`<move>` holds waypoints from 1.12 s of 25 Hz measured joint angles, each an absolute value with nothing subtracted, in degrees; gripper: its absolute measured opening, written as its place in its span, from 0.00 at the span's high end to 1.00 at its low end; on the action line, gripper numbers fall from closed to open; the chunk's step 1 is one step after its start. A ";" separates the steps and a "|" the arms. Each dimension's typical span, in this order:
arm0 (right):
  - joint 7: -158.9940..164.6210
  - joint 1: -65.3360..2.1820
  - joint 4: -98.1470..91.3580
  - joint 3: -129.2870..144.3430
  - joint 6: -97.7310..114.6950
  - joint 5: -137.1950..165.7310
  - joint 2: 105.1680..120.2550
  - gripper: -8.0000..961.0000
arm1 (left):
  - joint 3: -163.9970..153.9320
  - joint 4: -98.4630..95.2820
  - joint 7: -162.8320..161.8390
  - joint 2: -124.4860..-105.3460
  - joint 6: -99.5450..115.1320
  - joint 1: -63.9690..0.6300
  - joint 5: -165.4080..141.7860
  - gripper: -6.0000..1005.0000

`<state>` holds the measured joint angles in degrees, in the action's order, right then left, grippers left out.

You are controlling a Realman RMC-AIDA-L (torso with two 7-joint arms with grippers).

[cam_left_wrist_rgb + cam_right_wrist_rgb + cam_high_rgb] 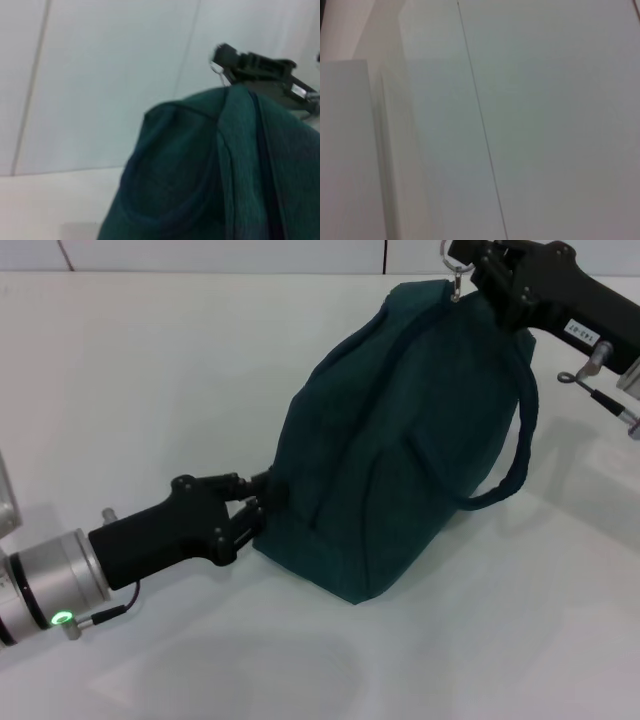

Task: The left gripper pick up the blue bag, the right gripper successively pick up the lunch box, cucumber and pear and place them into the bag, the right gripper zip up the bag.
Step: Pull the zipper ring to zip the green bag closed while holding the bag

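Black slim fingers of the left gripper (262, 502) are opening at the near-left lower corner of the blue bag (400, 450), a large dark teal-blue fabric lunch bag; the prongs are at a fold of cloth where the bag's end panel meets its base. Behind the fingers the black claw body runs back to a silver cylindrical wrist at the near left, where a small green light glows on the ring.

The right gripper (480, 280), a matching black two-fingered claw, sits at the bag's far top end. Its fingertips are at the silver ring pull (457, 280) of the zipper, and they appear closed around it, though the exact hold is hard to make out. A white label (580, 332) with small dark print lies on the side of the claw body; the writing cannot be read. The left wrist view shows the same claw (222, 62) above the bag's ridge (235, 150), with the ring hanging just under its tips.

The bag stands upright in the middle of a white tabletop (150, 370), bulging, its top seam drawn together along the ridge. One looped fabric handle (515, 440) droops down its right side. The right wrist view shows only pale flat surfaces crossed by a thin dark line.
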<state>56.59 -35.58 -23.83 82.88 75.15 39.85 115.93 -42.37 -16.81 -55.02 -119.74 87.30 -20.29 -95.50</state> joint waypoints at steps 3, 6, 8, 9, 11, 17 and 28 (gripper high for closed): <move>56.41 -35.63 -23.75 82.88 74.87 39.12 115.93 0.98 | -42.35 -17.05 -54.84 -119.72 87.41 -19.61 -93.57 0.88; 56.21 -35.76 -23.73 82.84 74.20 39.11 115.93 0.98 | -42.33 -17.27 -53.97 -119.72 87.83 -19.06 -91.08 0.77; 56.18 -35.89 -23.72 82.80 73.74 39.10 115.92 0.98 | -42.38 -17.48 -53.92 -119.70 88.06 -18.93 -90.17 0.69; 56.17 -35.96 -23.73 82.80 73.59 39.10 115.93 0.98 | -42.48 -19.00 -55.44 -119.53 89.04 -18.89 -88.68 0.65; 56.16 -35.96 -23.72 82.79 73.50 39.10 115.93 0.98 | -42.52 -23.03 -59.66 -119.41 90.05 -18.89 -88.67 0.57; 56.17 -35.93 -23.72 82.79 73.22 39.10 116.02 0.98 | -43.27 -34.94 -72.68 -119.39 90.86 -19.22 -90.25 0.35; 56.16 -35.59 -22.51 82.79 73.18 38.08 116.01 0.98 | -61.98 -86.51 -137.13 -119.46 89.86 -31.19 -115.85 0.12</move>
<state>56.16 -35.59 -22.51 82.79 73.18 38.08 116.01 -61.98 -86.51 -137.13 -119.46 89.86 -31.19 -115.85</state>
